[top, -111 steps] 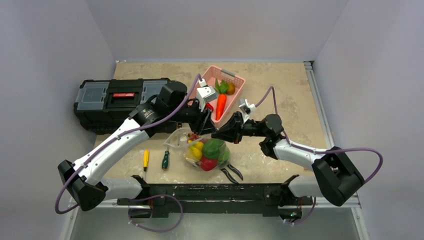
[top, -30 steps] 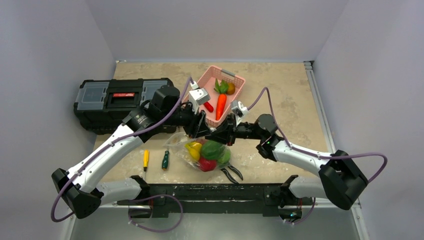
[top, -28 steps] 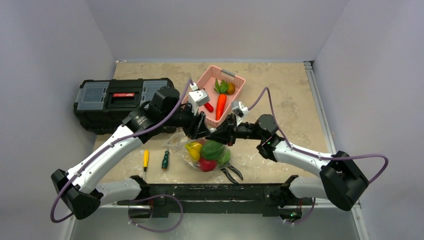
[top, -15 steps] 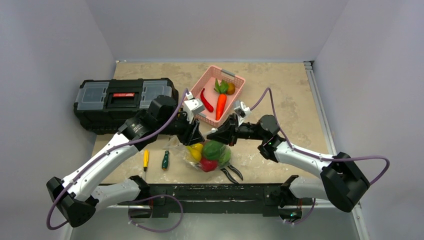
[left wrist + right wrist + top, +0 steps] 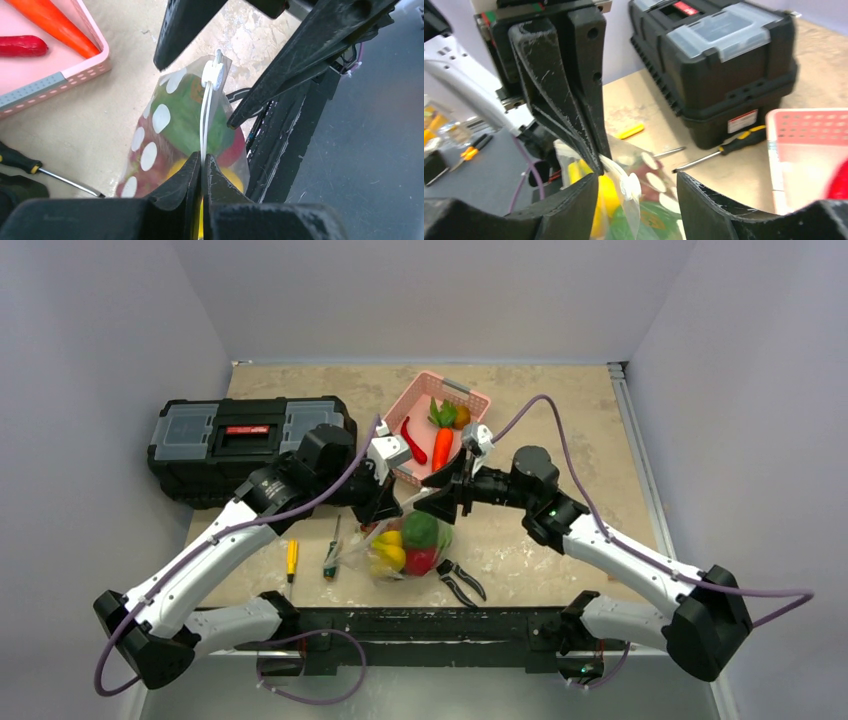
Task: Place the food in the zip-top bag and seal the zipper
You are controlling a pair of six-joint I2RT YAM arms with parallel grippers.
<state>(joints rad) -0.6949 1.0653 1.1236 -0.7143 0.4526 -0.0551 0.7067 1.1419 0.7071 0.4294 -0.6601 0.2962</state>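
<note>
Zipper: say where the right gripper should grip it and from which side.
I'd pinch the white tab at the free end of the zipper, opposite the left gripper. Come end-on, as the open right gripper stands: the strip runs on edge, both flat faces exposed.

Pale lilac walls (image 5: 430,290), beige mottled tabletop (image 5: 560,410), metal rail (image 5: 641,465) along its right edge

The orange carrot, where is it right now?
In the top view, the carrot lies in the pink basket at the far middle of the table, right of the red chili.
</note>
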